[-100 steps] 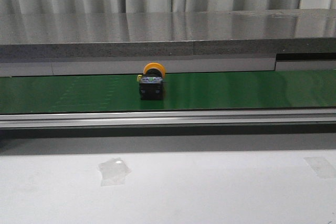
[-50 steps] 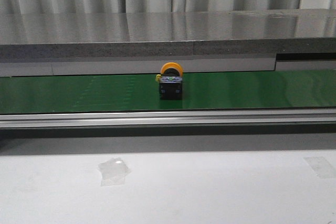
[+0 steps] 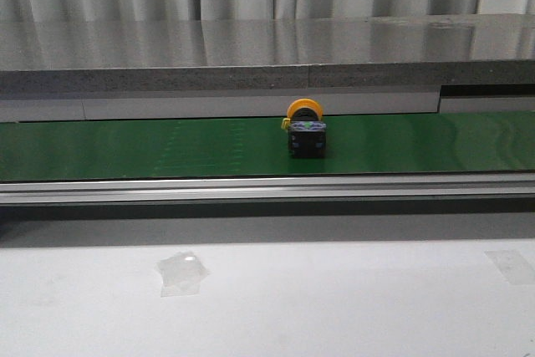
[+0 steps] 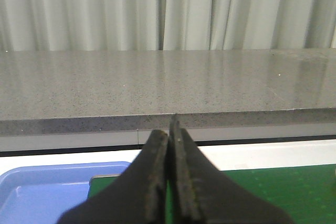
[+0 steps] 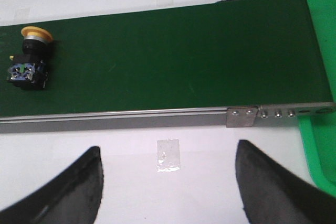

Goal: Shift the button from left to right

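Since a second ago the button (image 3: 306, 134) has travelled rightward along the green belt (image 3: 125, 148), from a little left of the belt's middle to a little right of it in the front view, keeping the same pose: the black body toward me, the round yellow-orange cap at its far side, bluish-green marks on top. It stands on the belt, clear of both edges, with the grey stone ledge (image 3: 251, 48) behind it and the metal rail (image 3: 267, 188) along the belt's near side.

My left tool (image 4: 171, 129) has its fingers pressed together with nothing between them; past them I see a corner of a blue tray (image 4: 31, 192) and a strip of the belt beyond it. My right tool (image 5: 168, 182) is spread wide, its two dark fingers (image 5: 73, 187) well apart and holding nothing, hanging over the white counter (image 5: 199, 150) just in front of the rail. From that wrist camera the button lies well away from the belt's roller end, where a green bin (image 5: 320, 129) sits beside the belt. A small piece of clear tape (image 5: 168, 155) is stuck on the counter between the fingers.

Neither tool touches the button.
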Available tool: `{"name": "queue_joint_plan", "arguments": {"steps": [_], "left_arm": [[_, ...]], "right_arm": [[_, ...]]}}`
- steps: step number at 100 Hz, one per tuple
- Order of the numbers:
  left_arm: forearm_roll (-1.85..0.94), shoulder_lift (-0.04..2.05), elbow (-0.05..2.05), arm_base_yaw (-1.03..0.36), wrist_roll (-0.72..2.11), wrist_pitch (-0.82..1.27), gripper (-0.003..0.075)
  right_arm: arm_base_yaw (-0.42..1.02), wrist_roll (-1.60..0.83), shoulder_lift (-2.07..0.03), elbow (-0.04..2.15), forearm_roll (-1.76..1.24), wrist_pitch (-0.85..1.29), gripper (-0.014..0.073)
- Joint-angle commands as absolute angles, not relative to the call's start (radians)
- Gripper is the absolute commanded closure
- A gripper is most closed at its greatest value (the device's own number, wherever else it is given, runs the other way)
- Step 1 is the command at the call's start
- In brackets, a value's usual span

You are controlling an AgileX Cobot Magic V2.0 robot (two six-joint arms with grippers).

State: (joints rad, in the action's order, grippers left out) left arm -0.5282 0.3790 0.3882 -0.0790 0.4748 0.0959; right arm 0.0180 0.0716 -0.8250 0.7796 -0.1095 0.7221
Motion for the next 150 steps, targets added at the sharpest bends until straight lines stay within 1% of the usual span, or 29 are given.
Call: {"name": "queue_joint_plan", "arguments": {"steps": [1, 20, 53, 78, 102, 150], "left_arm": [[-0.542, 0.384, 0.415, -0.085, 0.474, 0.037, 0.074], [-0.542, 0.384, 0.415, -0.085, 0.474, 0.037, 0.074], [-0.542, 0.384, 0.415, -0.085, 0.474, 0.037, 0.074], [-0.542, 0.384, 0.415, -0.085, 0.474, 0.037, 0.074], [-0.542, 0.384, 0.415, -0.085, 0.474, 0.037, 0.074], [-0.542, 0.384, 0.415, -0.085, 0.474, 0.037, 0.074]], "right_arm": [[0.019, 0.069, -0.856, 0.84, -0.125, 0.646, 0.0053], [0.029, -0.015, -1.005, 0.965, -0.151, 0.678, 0.0053], [0.145, -0.122, -1.304, 1.173, -0.164, 0.732, 0.0053], [0.181, -0.159, -1.494, 1.272, -0.145, 0.722, 0.0053], [0.202, -0.175, -1.595, 1.317, -0.144, 0.713, 0.0053], [0.214, -0.194, -1.699, 1.345, -0.137, 0.682, 0.0053]]}}
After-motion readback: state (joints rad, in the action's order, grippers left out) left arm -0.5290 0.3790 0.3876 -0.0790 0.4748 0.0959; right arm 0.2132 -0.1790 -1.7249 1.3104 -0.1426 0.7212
